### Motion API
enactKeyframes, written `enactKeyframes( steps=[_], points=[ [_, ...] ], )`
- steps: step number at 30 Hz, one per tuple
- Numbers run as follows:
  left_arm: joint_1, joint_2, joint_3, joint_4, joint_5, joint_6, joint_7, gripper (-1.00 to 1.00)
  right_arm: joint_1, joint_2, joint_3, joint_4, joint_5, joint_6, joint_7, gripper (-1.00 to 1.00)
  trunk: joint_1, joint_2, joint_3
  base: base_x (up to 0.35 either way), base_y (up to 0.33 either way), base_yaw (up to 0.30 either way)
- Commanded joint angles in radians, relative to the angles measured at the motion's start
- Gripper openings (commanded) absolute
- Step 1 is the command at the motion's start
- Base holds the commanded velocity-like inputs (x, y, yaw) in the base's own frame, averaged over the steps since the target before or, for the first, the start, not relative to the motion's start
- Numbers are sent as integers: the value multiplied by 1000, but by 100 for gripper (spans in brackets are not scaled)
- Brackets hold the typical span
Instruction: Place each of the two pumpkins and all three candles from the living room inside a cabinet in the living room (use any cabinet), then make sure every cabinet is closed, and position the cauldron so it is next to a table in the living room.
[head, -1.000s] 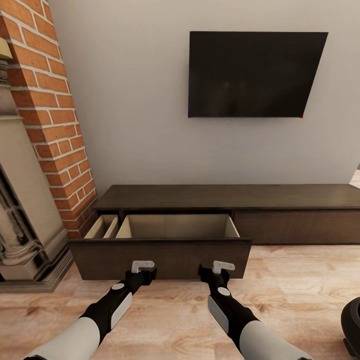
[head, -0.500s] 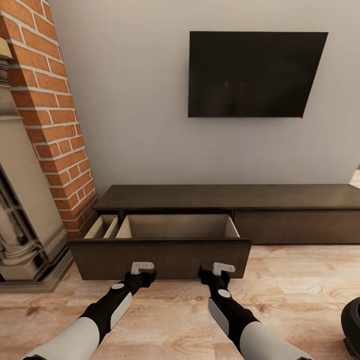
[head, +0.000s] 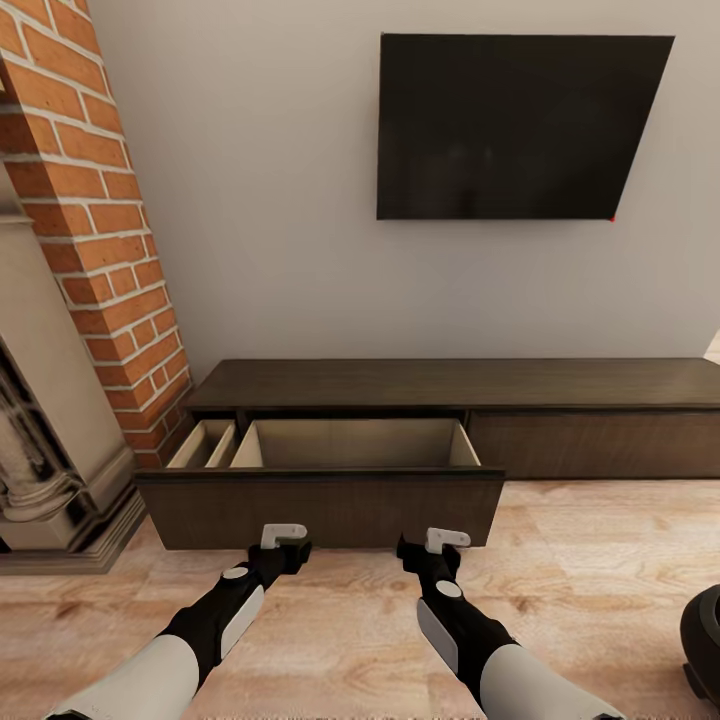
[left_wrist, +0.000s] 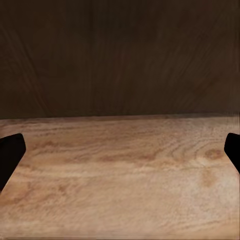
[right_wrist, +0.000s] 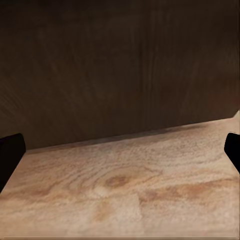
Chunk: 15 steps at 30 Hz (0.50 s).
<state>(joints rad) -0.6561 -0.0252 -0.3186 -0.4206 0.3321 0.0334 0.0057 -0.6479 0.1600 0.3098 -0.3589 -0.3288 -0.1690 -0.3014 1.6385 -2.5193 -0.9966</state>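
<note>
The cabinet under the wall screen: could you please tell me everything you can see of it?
The cabinet is a long, low unit of dark brown wood with a flat top and plain, handleless fronts. It stands on the pale wood floor against the grey wall, its left end by the brick column. Its left drawer is pulled out, showing a pale beige interior with two dividers and nothing visible inside; the right front is shut. The left gripper and right gripper sit before the drawer front; contact is unclear.

Drawer front blocks both grippers; open room above it

The cabinet (head: 450, 385) has its pulled-out drawer (head: 320, 505) standing as a dark wall just ahead of the left gripper (head: 285, 540) and right gripper (head: 440, 545); the drawer's beige interior lies open from above, and bare wood floor (head: 600, 560) spreads rightward toward the cauldron (head: 703, 635).
</note>
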Motion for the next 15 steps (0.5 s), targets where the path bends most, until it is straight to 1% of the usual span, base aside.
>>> enactKeyframes(
  steps=[1,7,9,10,11,13,15],
  points=[
    [0,1,-5,-1,8,3,3,100,-1,-1,9,1,-10,-5,-6,100,0,-1,-5,0,0,0],
    [0,1,-5,-1,8,-10,9,100,-1,-1,13,0,-9,-8,-5,100,3,-2,-28,0,0,0],
    [0,1,-5,-1,8,-15,9,100,-1,-1,28,0,-8,-9,-5,100,4,-3,-36,0,0,0],
    [0,1,-5,-1,8,-16,9,100,-1,-1,38,0,-7,-10,-5,100,4,-3,-40,0,0,0],
    [0,1,-5,-1,8,-24,9,100,-1,-1,82,0,-7,-13,-5,100,5,-3,-44,0,0,0],
    [0,1,-5,-1,8,-30,10,100,-1,-1,111,0,-7,-20,-5,100,6,-4,-51,0,0,0],
    [0,1,-5,-1,8,-36,10,100,-1,-1,132,1,-7,-30,-5,100,6,-4,-59,0,0,0]
  ],
)
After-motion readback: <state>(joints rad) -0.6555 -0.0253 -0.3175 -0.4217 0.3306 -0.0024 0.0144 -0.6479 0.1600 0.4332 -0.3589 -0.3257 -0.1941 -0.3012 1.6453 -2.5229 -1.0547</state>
